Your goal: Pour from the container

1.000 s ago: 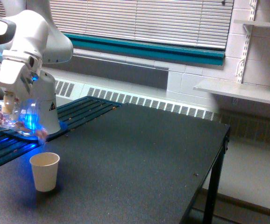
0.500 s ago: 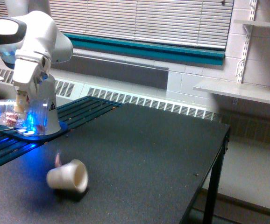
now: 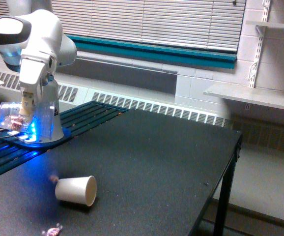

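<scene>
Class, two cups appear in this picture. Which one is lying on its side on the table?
The cream paper cup, tipped over, mouth facing the exterior view's right. The clear plastic container is held in the air by the gripper.

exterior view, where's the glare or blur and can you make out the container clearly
Exterior view: a blue glow lights the container and spills onto the slats beside it, washing out its edges; the tipped paper cup is fairly sharp; the wrapped piece near the bottom edge is small and soft.
</scene>
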Robot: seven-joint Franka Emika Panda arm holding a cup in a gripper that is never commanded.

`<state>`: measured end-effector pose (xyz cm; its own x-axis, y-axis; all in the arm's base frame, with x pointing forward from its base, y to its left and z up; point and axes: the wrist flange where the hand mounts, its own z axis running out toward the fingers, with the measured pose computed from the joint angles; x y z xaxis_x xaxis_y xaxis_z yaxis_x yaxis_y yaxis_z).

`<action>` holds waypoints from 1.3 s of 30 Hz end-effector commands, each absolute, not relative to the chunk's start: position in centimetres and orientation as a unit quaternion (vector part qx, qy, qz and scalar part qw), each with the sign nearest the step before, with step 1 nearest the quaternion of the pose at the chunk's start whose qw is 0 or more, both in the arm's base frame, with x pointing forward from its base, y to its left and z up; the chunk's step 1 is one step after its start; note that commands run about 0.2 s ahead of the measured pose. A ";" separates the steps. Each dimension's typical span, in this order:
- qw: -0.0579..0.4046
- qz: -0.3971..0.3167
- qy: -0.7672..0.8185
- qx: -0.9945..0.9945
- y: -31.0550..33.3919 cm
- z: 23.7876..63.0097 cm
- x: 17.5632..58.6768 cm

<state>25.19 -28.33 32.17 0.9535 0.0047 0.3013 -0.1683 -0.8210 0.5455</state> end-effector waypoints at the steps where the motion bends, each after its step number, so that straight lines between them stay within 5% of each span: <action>1: 0.297 0.151 -0.029 0.942 -27.8 32.6 25.9; 39: 0.291 0.153 -0.005 0.945 -26.7 32.7 26.2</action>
